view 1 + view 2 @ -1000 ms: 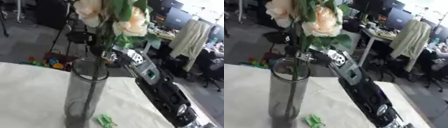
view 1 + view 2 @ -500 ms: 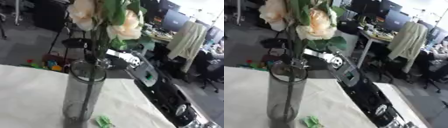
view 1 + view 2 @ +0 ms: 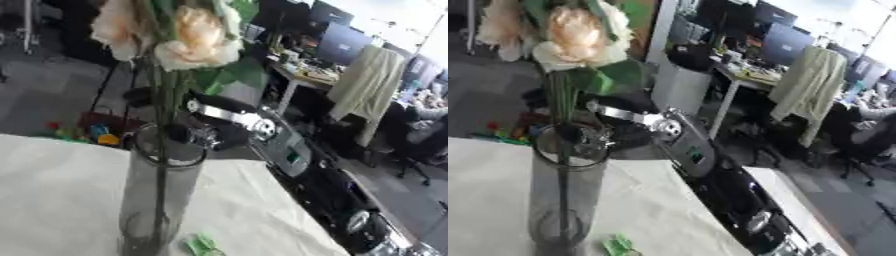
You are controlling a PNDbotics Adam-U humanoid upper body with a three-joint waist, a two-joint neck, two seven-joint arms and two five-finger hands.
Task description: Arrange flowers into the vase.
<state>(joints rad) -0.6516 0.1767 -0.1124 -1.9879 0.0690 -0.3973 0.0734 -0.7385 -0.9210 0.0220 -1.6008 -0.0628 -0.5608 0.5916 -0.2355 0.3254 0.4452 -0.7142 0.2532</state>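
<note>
Glass, tall and smoky grey, the one vase (image 3: 160,197) stands on our white tabletop (image 3: 52,190) near its front edge. Two peach roses (image 3: 194,37) with green leaves rise above its rim, their stems running down inside. Our right hand (image 3: 203,134) reaches in at the rim, fingers curled about the stems. One green scrap (image 3: 203,244) lies just beside the vase's base.

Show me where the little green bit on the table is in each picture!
Left eye view: the green scrap lies at the bottom edge, a little left of the middle, just right of the vase's foot.
Right eye view: the same scrap lies at the bottom edge, further left in the picture.
Shared landmark: the glass vase stands right beside it in both.
</note>
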